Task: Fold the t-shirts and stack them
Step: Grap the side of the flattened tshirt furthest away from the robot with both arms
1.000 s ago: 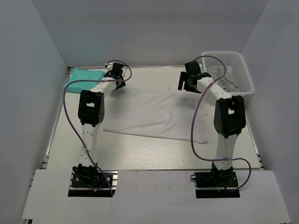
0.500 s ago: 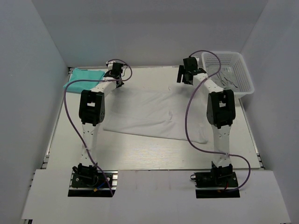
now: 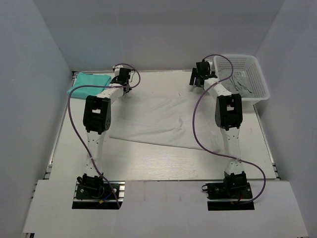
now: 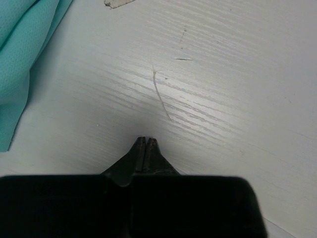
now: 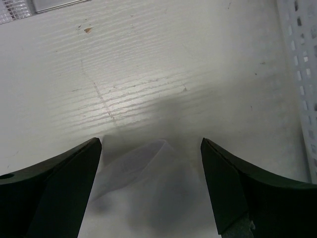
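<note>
Your surface (image 3: 148, 163) is pale wood-grain. Most of its middle is covered by the white t-shirt (image 3: 163, 121), which is spread out with a few wrinkles. It runs from the far left, by the left arm (image 3: 96, 114), down to a near edge by the right arm (image 3: 229, 111). The teal t-shirt (image 3: 89, 81) lies in a compact heap in the far left corner, apart from the white one. The white mesh basket (image 3: 257, 84) sits in the far right corner.

Both arms reach toward the far edge of the white t-shirt. Your left jaws are pressed together at the shirt's far left corner. In the left wrist view the tips meet low over bare surface, with the teal t-shirt (image 4: 20, 59) well off to their left. No cloth shows between the tips there, so you cannot tell whether they pinch the shirt's edge.

Your right jaws are spread wide above the shirt's far right corner. In the right wrist view a pointed corner of the white t-shirt (image 5: 148, 173) lies flat on the surface between the two jaws, roughly centred and touching neither. The basket wall (image 5: 302, 74) stands just beyond the right-hand jaw. A thin curved scratch (image 4: 161, 96) marks the surface ahead of the left jaws.
</note>
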Robot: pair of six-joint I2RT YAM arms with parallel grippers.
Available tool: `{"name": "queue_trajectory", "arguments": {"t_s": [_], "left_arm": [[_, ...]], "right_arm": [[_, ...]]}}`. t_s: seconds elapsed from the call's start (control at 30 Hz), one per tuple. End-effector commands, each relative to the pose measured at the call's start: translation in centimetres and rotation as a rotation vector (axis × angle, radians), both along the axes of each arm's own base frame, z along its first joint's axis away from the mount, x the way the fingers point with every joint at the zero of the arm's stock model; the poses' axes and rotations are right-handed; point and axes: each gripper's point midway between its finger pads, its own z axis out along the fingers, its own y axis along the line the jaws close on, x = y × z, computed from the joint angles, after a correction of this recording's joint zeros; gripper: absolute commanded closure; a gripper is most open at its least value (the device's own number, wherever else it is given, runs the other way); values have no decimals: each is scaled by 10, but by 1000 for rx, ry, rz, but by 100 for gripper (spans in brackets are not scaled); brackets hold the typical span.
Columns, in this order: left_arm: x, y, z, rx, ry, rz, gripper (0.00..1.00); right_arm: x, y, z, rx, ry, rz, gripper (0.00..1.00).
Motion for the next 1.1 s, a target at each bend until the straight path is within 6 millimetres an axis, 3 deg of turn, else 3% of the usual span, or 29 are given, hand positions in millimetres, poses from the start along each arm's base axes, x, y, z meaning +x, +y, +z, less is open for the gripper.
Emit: {"name": "queue_trajectory", "arguments": {"t_s": [0.0, 0.03, 0.07, 0.17, 0.23, 0.27, 0.33, 0.4, 0.43, 0.6, 0.67, 0.7, 0.73, 0.77, 0.8, 0.83, 0.87, 0.93, 0.97, 1.0, 1.07], "left_arm": [[-28, 6, -16, 10, 112, -12, 100], [-30, 7, -15, 10, 114, -12, 100], [-30, 7, -15, 10, 114, -12, 100], [-31, 9, -12, 16, 111, -6, 100], [-31, 8, -7, 15, 102, -6, 100], [-31, 8, -7, 15, 102, -6, 100], [-32, 9, -5, 15, 102, -6, 100], [-31, 10, 0, 19, 91, 0, 100], [-31, 10, 6, 17, 81, 0, 100], [-41, 16, 22, 24, 65, 23, 100], [-50, 13, 34, 19, 42, 14, 100], [-54, 15, 39, 19, 36, 26, 100], [-65, 12, 45, 18, 32, 27, 100], [-68, 12, 49, 4, 18, 38, 100], [-73, 10, 52, -9, 21, 26, 100], [-81, 9, 45, -22, 26, 13, 100], [-84, 6, 55, -46, 1, 9, 100], [-97, 7, 50, -50, 18, 2, 100], [-100, 8, 50, -50, 20, 2, 100], [-102, 8, 52, -60, 15, 11, 100], [-107, 13, 60, -45, 7, 27, 100]], "right_arm": [[17, 2, 17, 17, -60, -1, 14], [18, 0, 14, 19, -51, -7, 19], [18, 2, 17, 39, -52, 9, 32], [17, -3, 16, 35, -50, -2, 45], [16, 1, 14, 46, -46, 5, 59], [14, 0, 12, 49, -33, 3, 82], [13, -4, 20, 46, -41, -13, 100], [11, -5, 20, 37, -37, -19, 100], [10, -6, 33, 37, -53, -18, 100], [-7, -8, 62, 28, -94, -15, 100], [-29, -2, 79, 58, -114, 27, 100], [-32, 2, 107, 75, -174, 40, 100], [-44, 5, 93, 81, -157, 51, 100], [-63, 5, 111, 89, -177, 60, 100], [-77, 3, 97, 95, -149, 58, 100], [-82, 5, 99, 105, -161, 64, 100], [-103, 3, 96, 103, -143, 72, 100], [-116, 4, 95, 115, -139, 67, 100], [-122, 5, 107, 124, -166, 70, 100], [-142, 2, 90, 119, -128, 65, 100], [-158, 0, 91, 123, -130, 52, 100]]}}
